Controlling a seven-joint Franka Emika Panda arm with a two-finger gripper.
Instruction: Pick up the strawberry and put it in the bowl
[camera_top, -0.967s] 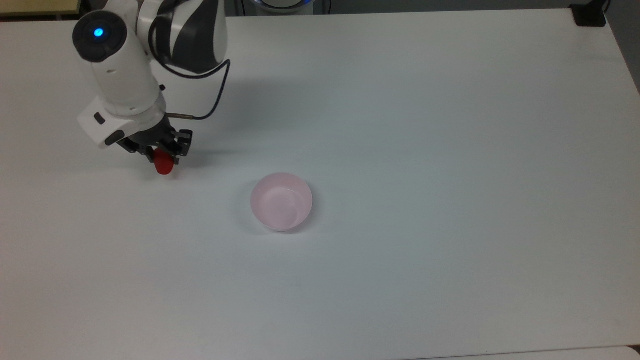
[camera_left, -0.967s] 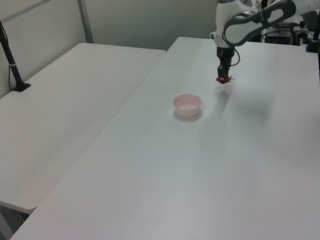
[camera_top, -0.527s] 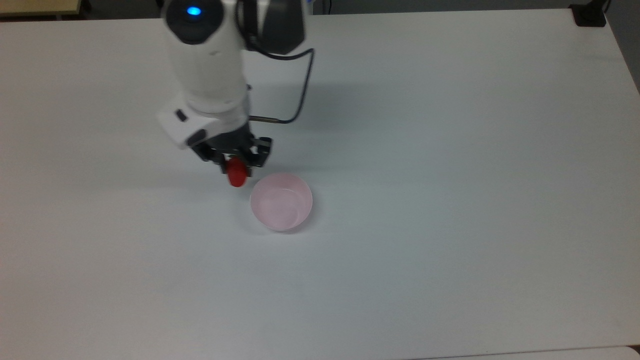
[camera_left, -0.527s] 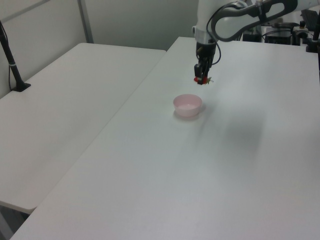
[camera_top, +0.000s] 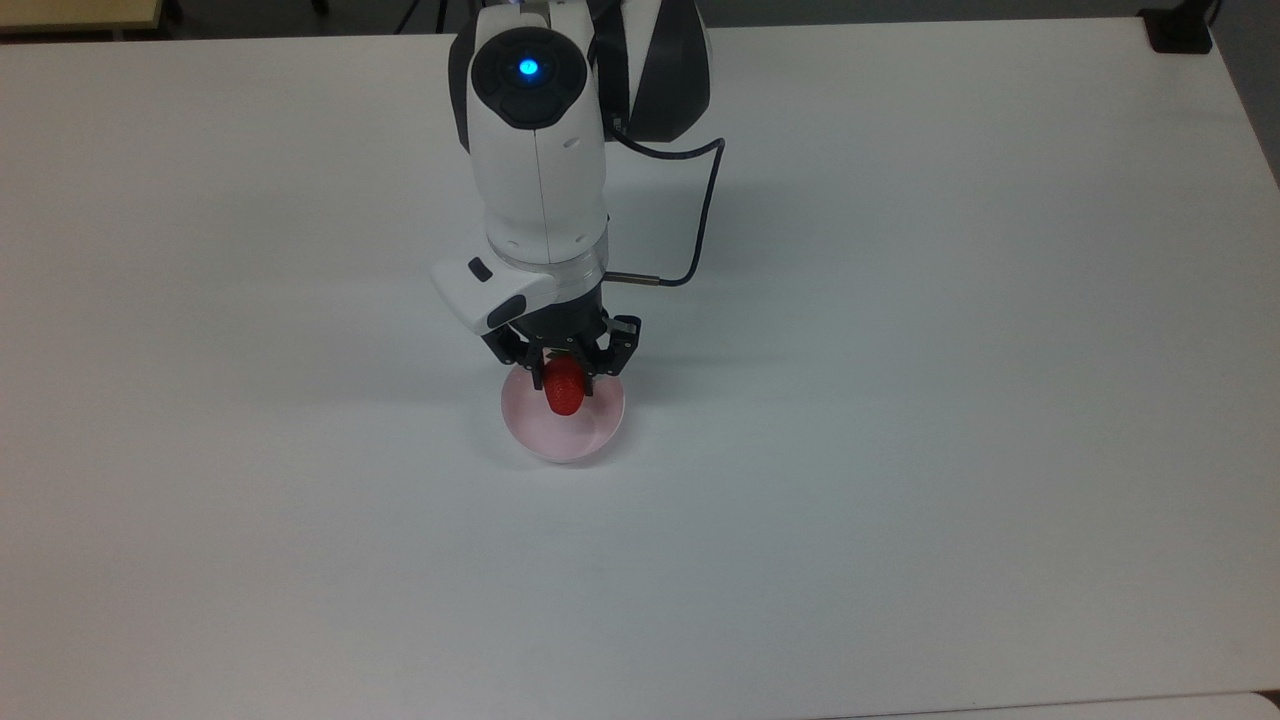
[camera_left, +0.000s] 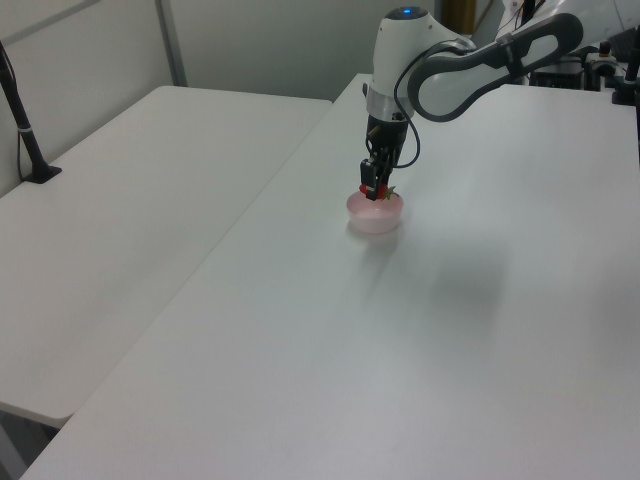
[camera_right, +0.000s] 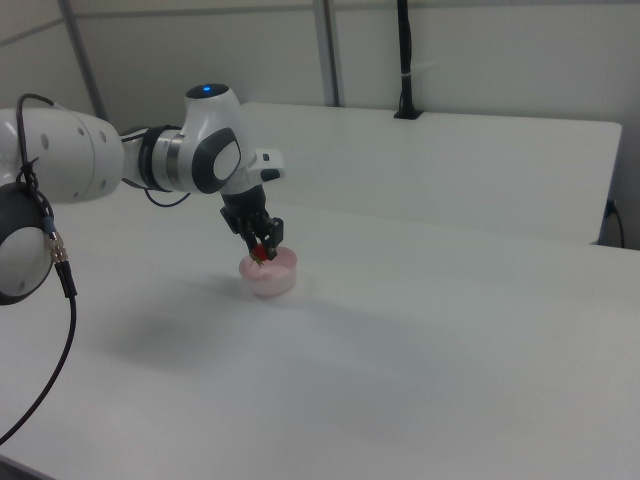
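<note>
Pointing down, tool (camera_top: 566, 385) grips strawberry (camera_top: 563, 388) above bowl (camera_top: 590, 430).

Pincer (camera_left: 374, 192) with strawberry (camera_left: 375, 193) over bowl (camera_left: 375, 214)

The arm (camera_top: 540, 170) is clad in glossy white shells, with dark grey bands at the joints. A round dark cap with a glowing blue light (camera_top: 527, 68) is set on one joint. A thin black cable (camera_top: 700, 215) (looped loosely) is plugged into the wrist, and the gripper (camera_top: 566, 371) is black.
</note>
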